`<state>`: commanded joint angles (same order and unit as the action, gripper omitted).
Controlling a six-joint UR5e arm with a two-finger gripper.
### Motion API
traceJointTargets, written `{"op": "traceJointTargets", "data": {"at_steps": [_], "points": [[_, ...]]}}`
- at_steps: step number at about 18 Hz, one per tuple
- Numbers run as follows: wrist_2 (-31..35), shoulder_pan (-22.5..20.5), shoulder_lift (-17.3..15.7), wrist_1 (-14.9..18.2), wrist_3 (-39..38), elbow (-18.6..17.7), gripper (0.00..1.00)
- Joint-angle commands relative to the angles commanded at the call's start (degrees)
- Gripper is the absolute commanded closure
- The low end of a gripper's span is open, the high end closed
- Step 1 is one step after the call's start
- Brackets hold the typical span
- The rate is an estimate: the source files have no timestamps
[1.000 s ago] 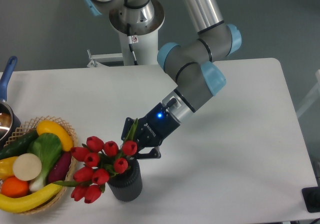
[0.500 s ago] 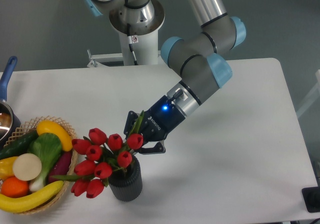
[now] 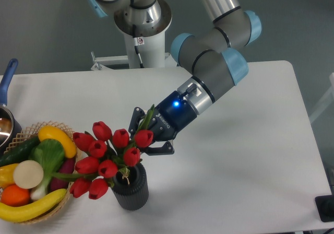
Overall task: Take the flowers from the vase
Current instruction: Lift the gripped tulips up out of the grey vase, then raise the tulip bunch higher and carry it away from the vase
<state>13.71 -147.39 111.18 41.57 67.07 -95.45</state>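
The flowers (image 3: 107, 158), a bunch of red tulip buds with green stems and leaves, lean left out of the vase (image 3: 131, 188), a short dark grey ribbed cylinder near the table's front. The stems still reach into the vase mouth. My gripper (image 3: 146, 136) comes in from the upper right and is shut on the flowers at the right side of the bunch, just above the vase. A green leaf sticks up between the fingers.
A wicker basket (image 3: 67, 199) with a banana, orange, cucumber, lemon and other produce stands at the front left, touching the leaning blooms. A pot with a blue handle (image 3: 7, 80) sits at the left edge. The robot base (image 3: 142, 22) stands behind the table.
The gripper has risen a little with the bunch in it. The blooms have moved up and slightly right, and more of the vase mouth shows.
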Motion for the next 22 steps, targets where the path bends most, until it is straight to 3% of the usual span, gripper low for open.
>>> {"op": "traceJointTargets", "data": {"at_steps": [10, 22], "points": [[-0.2, 0.5, -1.9, 0.0, -10.4, 6.2, 0.85], [-0.1, -0.2, -3.0, 0.1, -18.6, 9.9, 0.85]]}}
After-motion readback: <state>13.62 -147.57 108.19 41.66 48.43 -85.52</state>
